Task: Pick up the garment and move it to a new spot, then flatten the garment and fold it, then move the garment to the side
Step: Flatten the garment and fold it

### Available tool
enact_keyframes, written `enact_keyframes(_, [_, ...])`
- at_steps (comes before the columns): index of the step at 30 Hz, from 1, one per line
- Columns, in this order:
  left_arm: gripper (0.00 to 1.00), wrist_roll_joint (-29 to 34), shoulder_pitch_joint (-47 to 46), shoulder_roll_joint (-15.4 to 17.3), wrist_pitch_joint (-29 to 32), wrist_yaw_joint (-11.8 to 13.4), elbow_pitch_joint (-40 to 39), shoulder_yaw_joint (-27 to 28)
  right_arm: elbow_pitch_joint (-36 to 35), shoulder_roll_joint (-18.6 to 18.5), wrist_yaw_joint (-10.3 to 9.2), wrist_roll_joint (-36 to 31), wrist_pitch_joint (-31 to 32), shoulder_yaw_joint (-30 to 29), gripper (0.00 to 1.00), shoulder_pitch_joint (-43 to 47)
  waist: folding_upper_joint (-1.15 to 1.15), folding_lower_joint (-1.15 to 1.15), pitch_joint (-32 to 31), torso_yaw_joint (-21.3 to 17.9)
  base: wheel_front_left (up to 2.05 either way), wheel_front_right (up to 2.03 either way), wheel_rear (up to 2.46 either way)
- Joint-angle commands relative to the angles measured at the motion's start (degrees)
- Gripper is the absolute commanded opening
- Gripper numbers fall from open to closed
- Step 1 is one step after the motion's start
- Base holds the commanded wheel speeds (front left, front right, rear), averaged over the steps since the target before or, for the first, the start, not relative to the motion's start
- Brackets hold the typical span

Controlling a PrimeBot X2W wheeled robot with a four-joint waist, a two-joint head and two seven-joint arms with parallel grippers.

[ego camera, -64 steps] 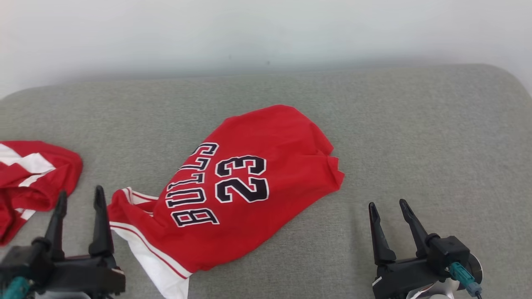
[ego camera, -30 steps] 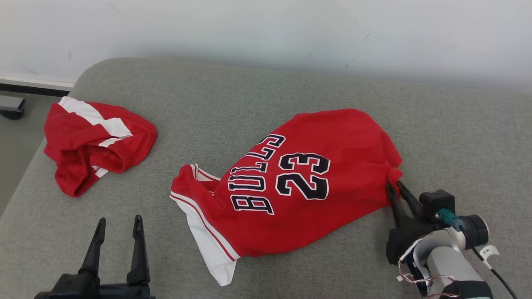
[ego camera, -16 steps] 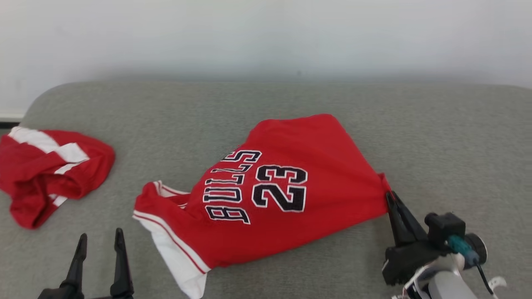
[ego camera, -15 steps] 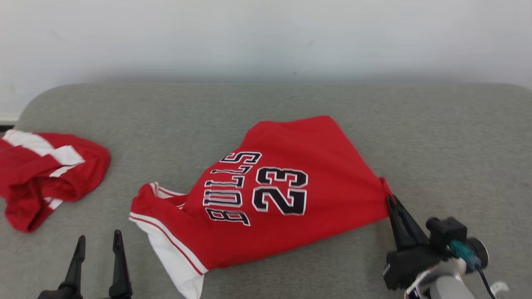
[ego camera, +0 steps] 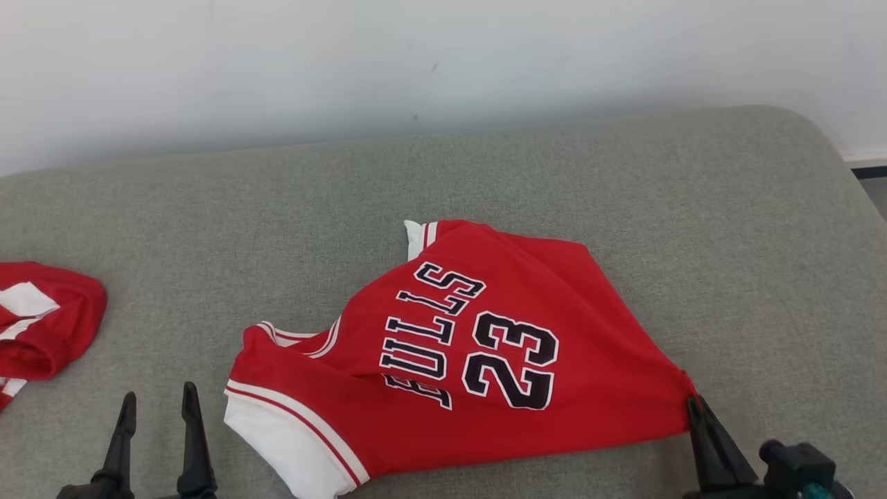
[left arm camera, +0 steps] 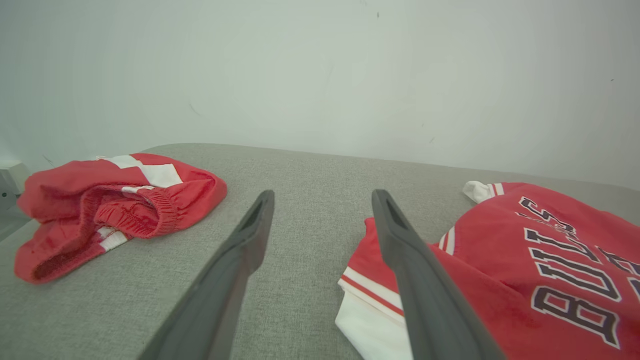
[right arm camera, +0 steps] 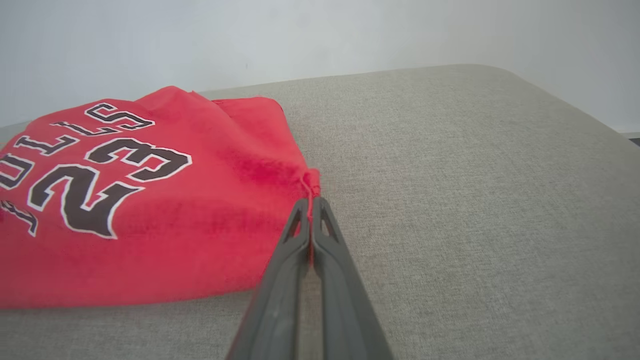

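The garment (ego camera: 457, 353) is a red basketball jersey with "BULLS 23" in black and white trim, lying crumpled on the grey cushion (ego camera: 624, 208). My right gripper (ego camera: 695, 403) is shut on the jersey's right corner, and the right wrist view shows a small red tuft of the garment (right arm camera: 150, 200) pinched between the tips of that gripper (right arm camera: 311, 201). My left gripper (ego camera: 156, 400) stands open at the lower left, just left of the jersey's white-edged armhole. In the left wrist view the left gripper (left arm camera: 322, 197) has bare cushion between its fingers, with the garment (left arm camera: 525, 260) to the right.
A second red garment with white stripes (ego camera: 41, 319) lies bunched at the cushion's left edge, also seen as a red heap (left arm camera: 110, 200) in the left wrist view. A white wall (ego camera: 416, 62) rises behind. The cushion's rounded right end (ego camera: 824, 152) drops off at the far right.
My right gripper has closed on the jersey's right corner and pulled it toward me and to the right, stretching the cloth. The camera has turned, shifting the whole picture.
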Motion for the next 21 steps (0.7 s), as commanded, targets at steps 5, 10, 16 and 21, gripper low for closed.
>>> enact_keyframes(5, [1.0, -0.68, -0.73, -0.09, -0.19, 0.13, 1.02, -0.83, -3.06, 0.26, -0.13, 0.46, 1.28, 2.92, 0.0, -4.69, 0.0, 0.0, -0.69, 0.84, 0.0, 0.0, 0.0])
enact_keyframes(10, [1.0, -0.64, -1.17, -0.1, -0.18, -0.01, 1.62, -2.5, 0.7, -0.74, -0.13, 0.77, 2.36, 5.87, 0.0, -13.43, 0.0, 0.0, -1.56, 3.65, 0.0, 0.0, 0.0])
enact_keyframes(16, [1.0, -1.33, -2.76, -0.08, -0.19, -0.47, 3.1, -5.83, 13.79, -2.39, -0.13, -0.6, 2.22, 8.39, 0.0, -25.19, 0.0, 0.0, -1.07, 9.56, 0.0, 0.0, 0.0])
enact_keyframes(21, [1.0, -1.79, -4.14, -0.09, -0.19, -0.54, 4.43, -8.77, 27.09, -3.11, -0.13, -0.77, 0.77, 9.35, 0.0, -33.85, 0.0, 0.0, 0.07, 14.57, 0.0, 0.0, 0.0])
